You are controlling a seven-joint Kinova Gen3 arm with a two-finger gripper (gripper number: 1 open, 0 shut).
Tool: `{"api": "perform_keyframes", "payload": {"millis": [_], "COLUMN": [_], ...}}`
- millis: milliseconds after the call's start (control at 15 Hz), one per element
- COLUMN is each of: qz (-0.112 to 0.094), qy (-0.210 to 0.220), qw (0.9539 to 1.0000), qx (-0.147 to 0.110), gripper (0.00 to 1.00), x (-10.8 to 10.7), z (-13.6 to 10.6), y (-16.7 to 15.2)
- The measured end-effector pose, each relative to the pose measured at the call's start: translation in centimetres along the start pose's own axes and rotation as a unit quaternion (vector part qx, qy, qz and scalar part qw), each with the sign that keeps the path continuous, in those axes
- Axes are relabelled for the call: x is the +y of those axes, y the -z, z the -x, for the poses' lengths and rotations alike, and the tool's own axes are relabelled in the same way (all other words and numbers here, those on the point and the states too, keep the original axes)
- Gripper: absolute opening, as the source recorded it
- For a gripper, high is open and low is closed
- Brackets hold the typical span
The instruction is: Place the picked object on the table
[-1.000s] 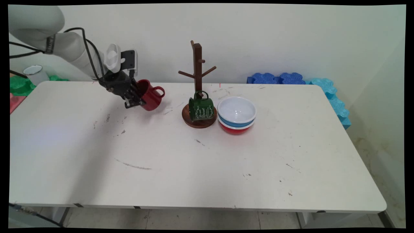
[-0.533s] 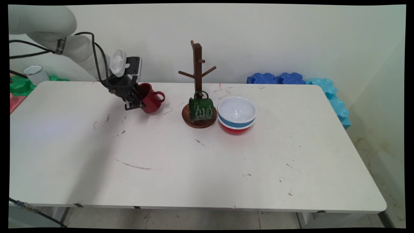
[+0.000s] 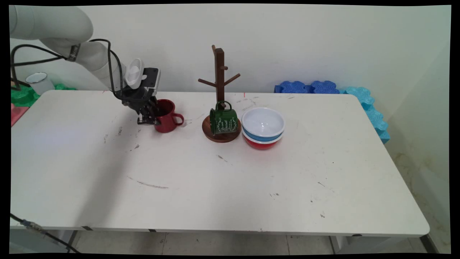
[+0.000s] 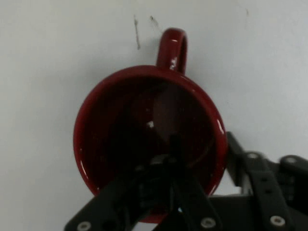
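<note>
The red mug [image 3: 166, 116] stands upright on the white table [image 3: 215, 187] left of the mug tree [image 3: 219, 93] (handle pointing right) — the gripper [image 3: 149, 117] clamped on its left rim, one finger inside; stacked bowls [image 3: 263, 127] sit further right.

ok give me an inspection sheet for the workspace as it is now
surface: white table, scuffed with dark marks
things at the gripper: glossy red mug upright on the table, handle toward the wooden mug tree
clutter: dark green mug with white lettering at the tree's base; white bowl stacked on a blue bowl and a red bowl
gripper: black gripper clamped on the red mug's rim, one finger inside
cables: black cables looping along the arm
surroundings: blue foam pieces behind the table; white cup far left on green foam
</note>
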Motion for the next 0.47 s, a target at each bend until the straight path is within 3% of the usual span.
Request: {"api": "perform_keyframes", "payload": {"millis": [467], "qz": [0.002], "qy": [-0.018], "qw": [0.9998], "qx": [0.0], "gripper": [1.0], "x": [-0.27], "z": [-0.02], "y": [-0.48]}}
